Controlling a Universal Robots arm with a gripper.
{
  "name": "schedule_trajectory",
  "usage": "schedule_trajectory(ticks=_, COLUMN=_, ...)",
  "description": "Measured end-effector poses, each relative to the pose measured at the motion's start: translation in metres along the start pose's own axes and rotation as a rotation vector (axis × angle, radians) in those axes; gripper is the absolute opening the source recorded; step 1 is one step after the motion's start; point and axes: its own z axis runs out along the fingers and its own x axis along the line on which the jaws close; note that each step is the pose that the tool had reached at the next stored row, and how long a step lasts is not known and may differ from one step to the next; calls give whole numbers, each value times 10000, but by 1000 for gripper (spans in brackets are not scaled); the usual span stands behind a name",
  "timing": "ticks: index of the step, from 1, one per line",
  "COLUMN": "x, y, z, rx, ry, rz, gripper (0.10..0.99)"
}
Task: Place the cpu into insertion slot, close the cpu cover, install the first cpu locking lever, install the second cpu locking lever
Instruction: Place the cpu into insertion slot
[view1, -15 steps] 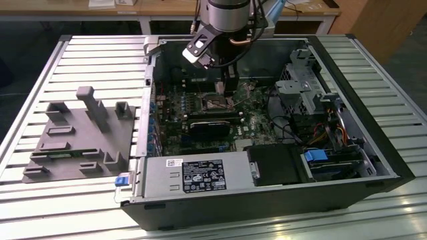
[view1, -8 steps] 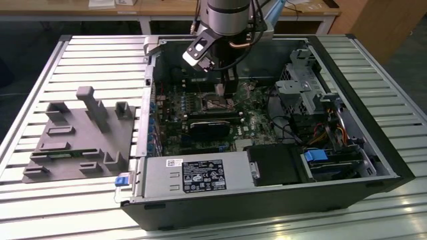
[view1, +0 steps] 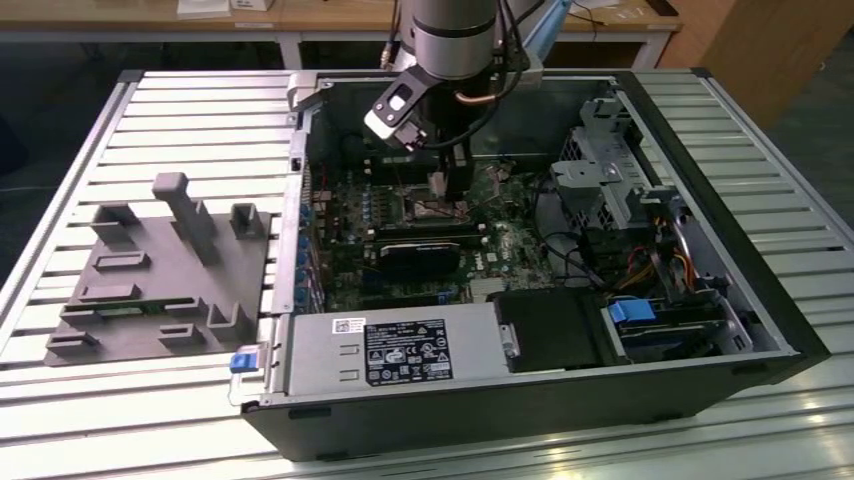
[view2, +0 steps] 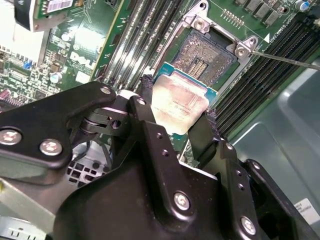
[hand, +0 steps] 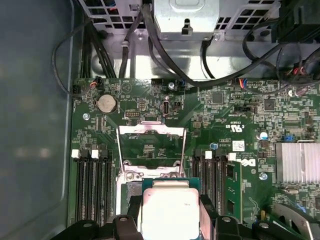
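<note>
We see the flat, square cpu (view2: 185, 90), dull silver on a green rim, clamped in the black pincer (view2: 178, 102) just above the dark insertion slot (view2: 206, 50), the thin metal cpu cover (hand: 150, 131) swung open, inside a black computer case (view1: 534, 405) on a ribbed metal bench (view1: 160, 110).

the arm (view1: 451, 35) comes straight down into the computer case near its far wall, wrist upright. the gripper (view2: 178, 107) points downward, its two black fingers (view2: 146, 102) clamped on opposite edges of the cpu (view2: 180, 97), held flat.
</note>
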Motion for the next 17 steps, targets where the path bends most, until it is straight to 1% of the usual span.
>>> schedule_trajectory(ticks=7, x=26, y=-43, z=78, rx=-1, ry=-1, rz=-1, gripper=537)
schedule_trajectory(ticks=17, x=63, y=-59, z=171, rx=-1, ry=0, rz=0, gripper=537)
